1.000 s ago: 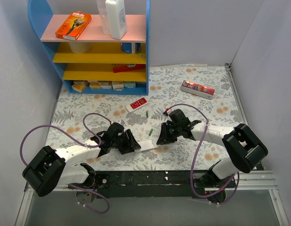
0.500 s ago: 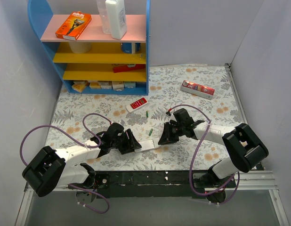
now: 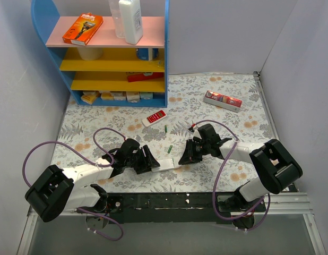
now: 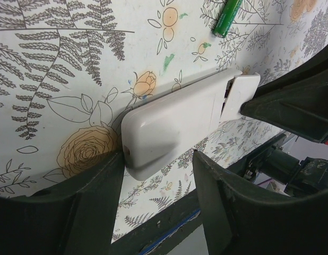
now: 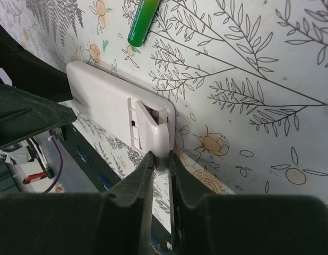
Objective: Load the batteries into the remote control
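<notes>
- Right gripper had edged toward the arm bases since a second earlier; I saw its jaws nearly closed, pinching the battery cover, slid partly off one end of the white remote control.
- Left gripper stood open around the other end.
- Two batteries lay loose just beyond it.

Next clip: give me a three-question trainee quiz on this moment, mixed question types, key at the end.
1. True or false: the white remote control lies with its buttons facing up.
2. What does the right gripper pinch? A) a battery B) the battery cover, slid partly off C) nothing
3. Fill in: in the top view, the number of loose batteries lying on the table is ___.
Key: 1 false; 2 B; 3 two.
</notes>
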`<act>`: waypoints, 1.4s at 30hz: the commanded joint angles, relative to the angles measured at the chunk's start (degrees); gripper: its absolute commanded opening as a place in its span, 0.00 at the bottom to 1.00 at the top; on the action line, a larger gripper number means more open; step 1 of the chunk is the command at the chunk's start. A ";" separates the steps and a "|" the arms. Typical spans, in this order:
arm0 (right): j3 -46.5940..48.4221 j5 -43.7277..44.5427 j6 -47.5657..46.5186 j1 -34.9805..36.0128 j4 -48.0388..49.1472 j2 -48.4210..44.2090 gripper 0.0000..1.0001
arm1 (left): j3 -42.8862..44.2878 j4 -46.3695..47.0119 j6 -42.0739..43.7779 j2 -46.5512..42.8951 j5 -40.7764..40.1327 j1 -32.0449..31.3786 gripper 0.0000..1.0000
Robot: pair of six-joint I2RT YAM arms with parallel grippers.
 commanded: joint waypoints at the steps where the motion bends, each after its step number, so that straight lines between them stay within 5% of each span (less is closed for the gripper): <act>1: -1.09 -1.53 -0.80 0.02 -0.70 1.78 0.13 | -1.94 -3.41 1.20 0.44 -2.54 -0.34 0.54; 18: 4.44 3.47 -6.16 -0.33 -9.13 -0.06 0.39 | -2.12 -3.32 1.20 -0.36 -3.16 -0.43 0.64; 42: 7.08 10.15 -7.65 1.51 -10.63 0.02 0.43 | -1.94 -3.06 1.47 0.61 -3.25 -0.34 0.65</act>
